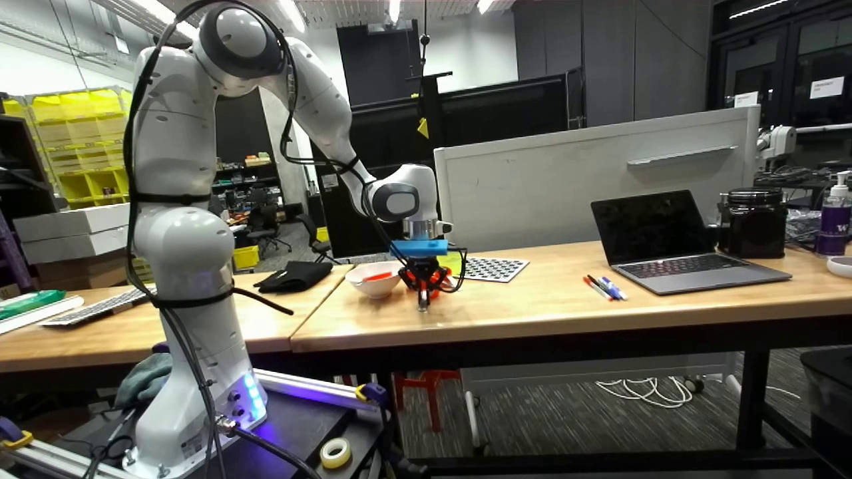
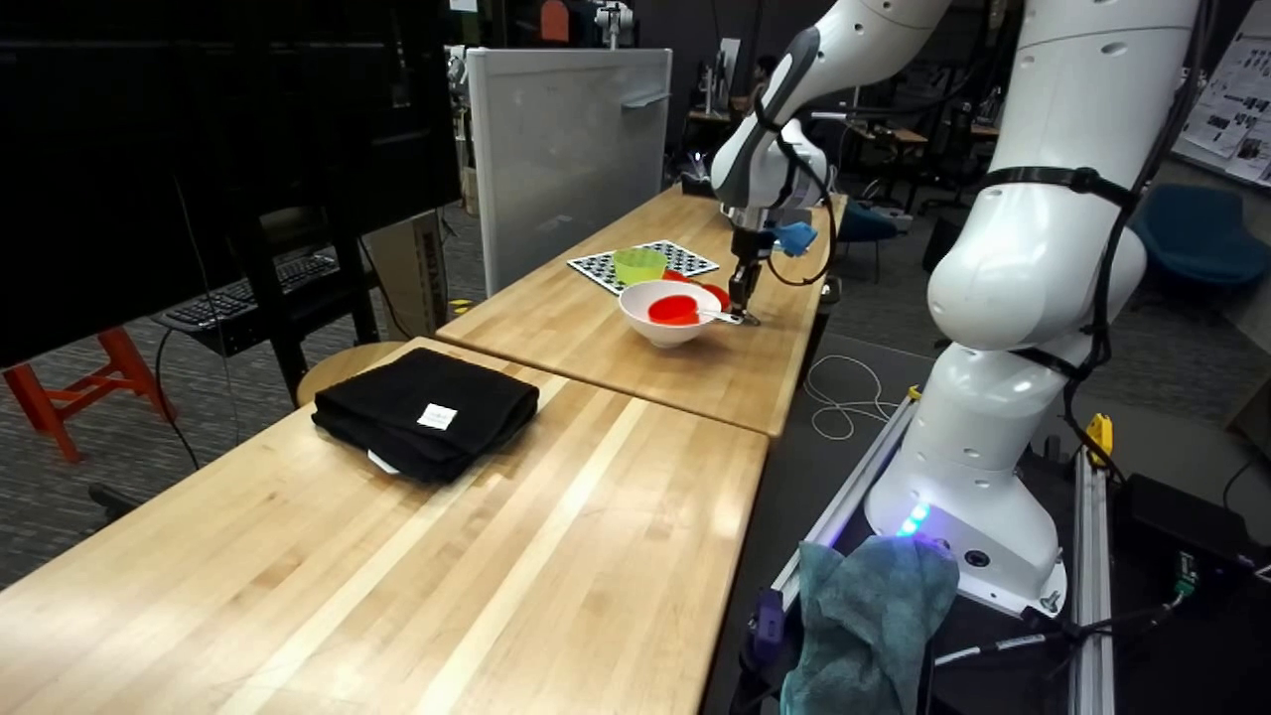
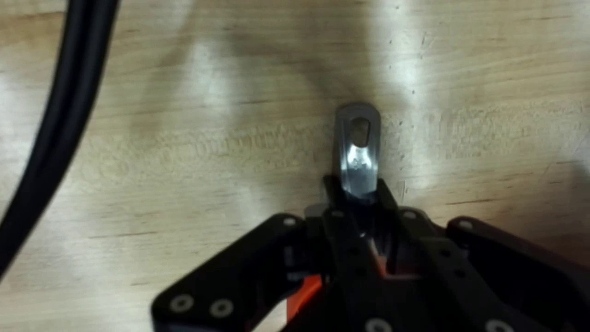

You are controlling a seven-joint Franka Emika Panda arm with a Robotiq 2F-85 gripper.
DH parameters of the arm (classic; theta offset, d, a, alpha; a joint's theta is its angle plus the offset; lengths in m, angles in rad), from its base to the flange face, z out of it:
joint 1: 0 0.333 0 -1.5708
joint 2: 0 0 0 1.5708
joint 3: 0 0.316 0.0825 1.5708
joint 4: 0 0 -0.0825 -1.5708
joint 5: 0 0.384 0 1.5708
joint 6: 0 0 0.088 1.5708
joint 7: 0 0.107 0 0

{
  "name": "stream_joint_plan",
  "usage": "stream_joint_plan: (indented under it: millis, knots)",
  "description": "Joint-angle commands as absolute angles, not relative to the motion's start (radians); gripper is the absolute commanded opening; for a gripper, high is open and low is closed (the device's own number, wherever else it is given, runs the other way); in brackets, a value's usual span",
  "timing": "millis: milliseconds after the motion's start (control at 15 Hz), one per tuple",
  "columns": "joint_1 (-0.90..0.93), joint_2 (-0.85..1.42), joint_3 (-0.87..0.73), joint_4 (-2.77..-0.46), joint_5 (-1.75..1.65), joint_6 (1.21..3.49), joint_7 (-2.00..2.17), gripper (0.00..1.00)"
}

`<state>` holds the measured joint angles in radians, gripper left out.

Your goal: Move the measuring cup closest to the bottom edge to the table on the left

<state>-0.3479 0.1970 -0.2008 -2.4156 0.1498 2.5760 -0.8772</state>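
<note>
Gripper (image 3: 357, 190): apparently closed on the shiny handle (image 3: 359, 166)
Red measuring cup (image 3: 303, 295): judged light and stiff
Handle: best held by its long sides (slippery, perhaps)

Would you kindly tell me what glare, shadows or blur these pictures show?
Wrist view: pale glare and soft shadows across the wooden bench, a bright highlight on the shiny handle, the gripper dark and soft-edged; in an exterior view, a pale sheen on the nearer table; in both exterior views, glowing blue base lights.
</note>
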Motion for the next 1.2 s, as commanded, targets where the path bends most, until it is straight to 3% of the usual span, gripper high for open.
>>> stream_joint_plan:
  millis: [0, 467, 1133]
  knots:
    - [-0.347, 0.167, -0.194, -2.425, 0.143, 2.564, -0.874, 0.04]
    - [-0.301, 0.026, -0.208, -2.458, 0.033, 2.509, -0.771, 0.04]
    - [-0.184, -0.257, -0.174, -2.442, -0.083, 2.222, -0.570, 0.04]
